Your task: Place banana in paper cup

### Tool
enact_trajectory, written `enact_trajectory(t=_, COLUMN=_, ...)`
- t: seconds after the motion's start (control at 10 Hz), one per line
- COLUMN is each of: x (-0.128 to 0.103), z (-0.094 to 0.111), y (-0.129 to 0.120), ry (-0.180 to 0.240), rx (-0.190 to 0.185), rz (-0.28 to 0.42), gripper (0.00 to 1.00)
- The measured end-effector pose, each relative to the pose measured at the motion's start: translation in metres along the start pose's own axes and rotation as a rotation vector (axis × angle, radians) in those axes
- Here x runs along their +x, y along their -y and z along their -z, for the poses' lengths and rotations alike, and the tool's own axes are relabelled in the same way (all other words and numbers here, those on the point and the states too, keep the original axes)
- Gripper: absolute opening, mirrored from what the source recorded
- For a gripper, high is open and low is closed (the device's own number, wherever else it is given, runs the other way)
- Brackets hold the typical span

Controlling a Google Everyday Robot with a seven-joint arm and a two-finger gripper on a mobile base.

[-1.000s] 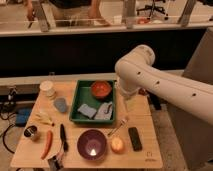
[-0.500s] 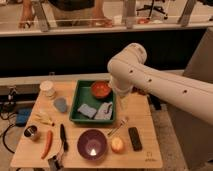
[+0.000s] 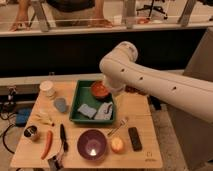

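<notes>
The banana (image 3: 44, 118), small, pale yellow and curved, lies on the left part of the wooden table (image 3: 145, 117). The white paper cup (image 3: 48, 89) stands upright at the table's back left corner, behind the banana. My white arm (image 3: 150, 82) reaches in from the right and bends down over the green tray (image 3: 79, 96). The gripper (image 3: 111, 95) hangs at the arm's end above the tray's right side, next to a red bowl (image 3: 99, 90), and is largely hidden by the arm. It is well to the right of the banana and the cup.
The tray also holds a blue cloth (image 3: 86, 110) and a white cloth (image 3: 105, 111). On the table are a blue cup (image 3: 60, 104), metal can (image 3: 31, 133), red chili (image 3: 47, 144), black tool (image 3: 63, 136), purple bowl (image 3: 92, 144), round orange fruit (image 3: 117, 145) and black remote (image 3: 134, 138).
My arm has swung to the left, further over the green tray. The banana, cup and other things have not moved.
</notes>
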Motion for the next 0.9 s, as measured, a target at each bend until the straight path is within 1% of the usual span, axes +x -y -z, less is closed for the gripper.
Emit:
enact_trajectory(t=0.1, x=-0.006, z=-0.001, y=0.004, ry=0.001, rx=0.001, rz=0.016, gripper=0.8)
enact_trajectory(t=0.3, x=-0.029, z=-0.002, y=0.023, ry=-0.002, rx=0.013, rz=0.064, gripper=0.8)
enact_trajectory(t=0.6, x=-0.028, z=-0.002, y=0.027, ry=-0.007, rx=0.021, rz=0.101, gripper=0.8)
enact_trajectory(t=0.9, x=-0.049, z=-0.002, y=0.045, ry=-0.006, rx=0.028, rz=0.157, gripper=0.8)
